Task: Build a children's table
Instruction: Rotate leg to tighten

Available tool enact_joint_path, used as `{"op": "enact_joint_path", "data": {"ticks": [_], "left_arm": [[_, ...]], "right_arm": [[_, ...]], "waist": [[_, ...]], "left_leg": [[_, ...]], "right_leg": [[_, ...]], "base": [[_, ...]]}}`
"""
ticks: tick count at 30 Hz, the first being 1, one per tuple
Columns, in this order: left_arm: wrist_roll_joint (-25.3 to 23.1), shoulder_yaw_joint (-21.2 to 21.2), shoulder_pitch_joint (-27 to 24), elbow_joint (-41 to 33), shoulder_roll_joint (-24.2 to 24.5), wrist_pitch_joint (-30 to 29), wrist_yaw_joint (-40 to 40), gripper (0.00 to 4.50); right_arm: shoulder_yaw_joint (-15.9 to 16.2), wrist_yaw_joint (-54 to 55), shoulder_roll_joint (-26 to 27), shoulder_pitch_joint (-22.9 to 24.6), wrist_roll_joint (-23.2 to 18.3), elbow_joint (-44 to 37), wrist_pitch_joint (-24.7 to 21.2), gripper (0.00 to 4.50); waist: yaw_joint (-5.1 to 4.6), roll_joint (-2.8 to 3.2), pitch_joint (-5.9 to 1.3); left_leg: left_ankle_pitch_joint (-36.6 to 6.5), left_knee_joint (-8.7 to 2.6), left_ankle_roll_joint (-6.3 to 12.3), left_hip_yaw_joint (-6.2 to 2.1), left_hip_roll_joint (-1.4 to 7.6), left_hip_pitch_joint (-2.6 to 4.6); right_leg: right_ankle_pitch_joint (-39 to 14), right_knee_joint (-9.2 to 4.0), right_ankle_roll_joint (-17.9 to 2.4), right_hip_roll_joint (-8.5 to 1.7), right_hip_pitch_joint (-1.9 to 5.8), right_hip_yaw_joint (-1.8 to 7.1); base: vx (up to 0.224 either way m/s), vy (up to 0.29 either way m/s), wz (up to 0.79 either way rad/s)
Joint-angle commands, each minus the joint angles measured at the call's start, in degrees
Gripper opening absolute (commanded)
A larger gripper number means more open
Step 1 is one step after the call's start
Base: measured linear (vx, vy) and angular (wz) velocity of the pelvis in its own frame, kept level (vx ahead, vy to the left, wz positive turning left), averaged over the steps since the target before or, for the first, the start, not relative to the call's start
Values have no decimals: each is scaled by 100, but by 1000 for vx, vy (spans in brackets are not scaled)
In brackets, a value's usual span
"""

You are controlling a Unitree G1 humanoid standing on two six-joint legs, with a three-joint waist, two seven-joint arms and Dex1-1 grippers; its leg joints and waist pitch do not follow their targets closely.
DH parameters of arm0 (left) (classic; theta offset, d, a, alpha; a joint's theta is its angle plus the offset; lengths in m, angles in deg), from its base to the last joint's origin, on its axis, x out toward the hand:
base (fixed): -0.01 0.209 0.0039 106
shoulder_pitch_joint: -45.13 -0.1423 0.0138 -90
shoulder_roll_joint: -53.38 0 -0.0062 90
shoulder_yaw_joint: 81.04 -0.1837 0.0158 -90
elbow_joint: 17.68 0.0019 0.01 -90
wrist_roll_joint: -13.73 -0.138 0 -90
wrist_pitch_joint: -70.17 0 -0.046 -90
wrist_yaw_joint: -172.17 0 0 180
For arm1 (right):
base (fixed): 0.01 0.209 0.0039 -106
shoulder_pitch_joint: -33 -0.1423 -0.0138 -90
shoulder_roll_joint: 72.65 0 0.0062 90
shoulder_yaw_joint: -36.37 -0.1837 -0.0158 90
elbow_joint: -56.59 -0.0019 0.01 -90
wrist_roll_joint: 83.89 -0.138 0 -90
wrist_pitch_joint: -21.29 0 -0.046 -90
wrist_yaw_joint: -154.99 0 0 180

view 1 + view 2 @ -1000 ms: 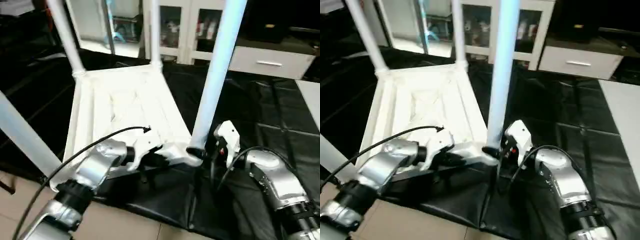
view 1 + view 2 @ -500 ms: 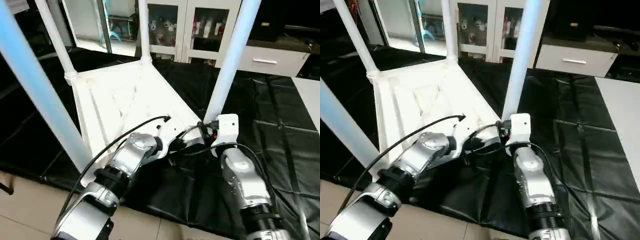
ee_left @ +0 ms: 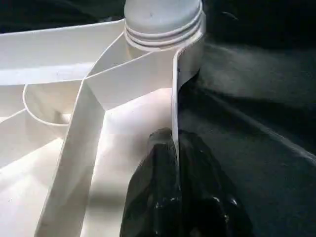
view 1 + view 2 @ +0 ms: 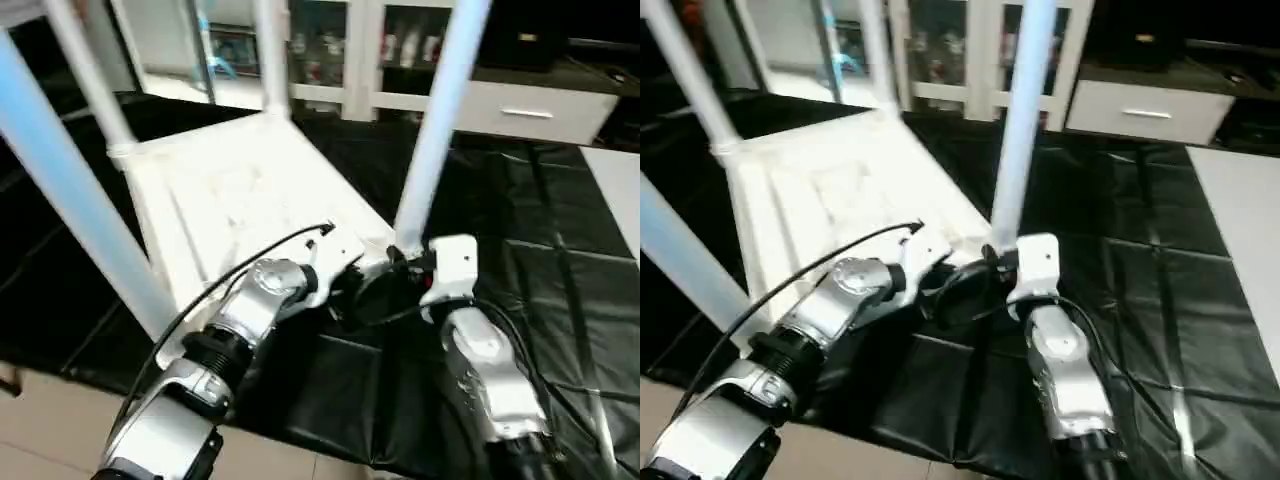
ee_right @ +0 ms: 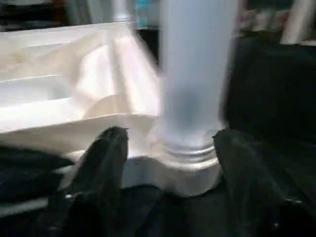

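**Inspection: near-right leg socket, fingers on both sides**

Presently the children's table (image 4: 235, 190) is found upside down on the black-draped desk (image 4: 560, 220), its ribbed underside facing up and four legs standing in the corner sockets. Taken from the left: the near-left leg (image 4: 75, 190) rises steeply across the head view, and two far legs are seated at the back corners.

The left gripper (image 3: 175, 197) is observed with its fingers pinched shut on the thin side wall of the top, one finger inside the rim and one outside, just short of the near-right corner socket. The top is thereby steadied at that corner.

The near-right leg (image 4: 435, 130) stands upright in that socket, its ribbed collar visible at the base, its long axis running almost straight up from the desk.

The right gripper (image 5: 168, 158) is seen with its fingers spread wide, one to each side of the leg's base. No contact with the collar can be confirmed, and nothing is judged to be held.

The right arm is judged the nearer for any further seating of this leg, which lies straight ahead between its fingers.
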Motion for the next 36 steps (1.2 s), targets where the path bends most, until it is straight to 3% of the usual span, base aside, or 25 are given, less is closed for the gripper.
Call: {"op": "enact_joint_path", "data": {"ticks": [1,2,4,5,10,12,13,18,24,33,36], "left_arm": [[-63,57,-91,193,121,63,-132,0],[-61,25,-103,201,151,131,-22,0],[-57,12,-115,200,164,168,43,0],[-46,-101,-216,87,248,328,408,0],[176,-489,-659,-596,625,760,1826,0],[233,-657,-798,-845,829,829,2281,0],[275,-736,-867,-966,938,863,2525,0],[392,-835,-1002,-1234,1190,971,3123,0],[524,-855,-1025,-1479,1320,996,3634,0],[189,-982,-802,-986,1589,2010,3860,0],[-72,-1008,-591,-614,1708,2695,3757,0]], "right_arm": [[231,-930,-335,163,-425,-549,-392,317],[300,-1488,-815,364,-524,-861,-435,317],[288,-1700,-1034,453,-521,-961,-418,317],[75,-2086,-1470,591,-574,-996,-400,317],[-507,-2473,-2161,707,-609,-677,-347,317],[-623,-2477,-2383,727,-595,-515,-323,317],[-680,-2467,-2489,734,-600,-440,-303,317],[-835,-2524,-2650,723,-645,-302,-272,317],[-658,-2596,-2586,705,-463,-240,-116,317],[-569,-2626,-2488,620,-454,-154,-14,317],[-552,-2616,-2436,590,-445,-130,43,317]], "waist": [[66,-89,-309],[73,-78,-305],[74,-73,-304],[81,-99,-293],[101,-120,-278],[117,-111,-274],[159,-85,-274],[278,-85,-286],[280,-106,-298],[297,-116,-307],[313,-116,-301]], "left_leg": [[-1143,-411,655,-47,182,-33],[-1111,-409,698,-46,186,-46],[-1121,-400,711,-38,181,-49],[-1226,-398,697,-25,183,-34],[-1390,-414,671,-24,193,-35],[-1436,-416,625,-14,209,4],[-1465,-408,599,6,222,58],[-1313,-411,555,33,239,69],[-1191,-399,562,38,232,46],[-1134,-384,575,44,230,53],[-1222,-389,542,43,220,51]], "right_leg": [[-833,-351,-1200,-204,339,139],[-756,-346,-1253,-213,346,139],[-835,-346,-1323,-226,334,143],[-1049,-383,-1318,-224,319,142],[-1631,-426,-1268,-244,303,151],[-1812,-437,-1256,-242,258,150],[-1829,-452,-1266,-238,213,159],[-1346,-370,-1352,-222,230,159],[-1191,-335,-1350,-239,255,161],[-1184,-324,-1315,-240,259,156],[-1332,-338,-1243,-241,259,155]], "base": [[0,0,0],[0,0,0],[0,0,0],[0,0,0],[0,0,0],[0,0,0],[0,0,0],[0,0,0],[0,0,0],[0,0,0],[0,0,0]]}}
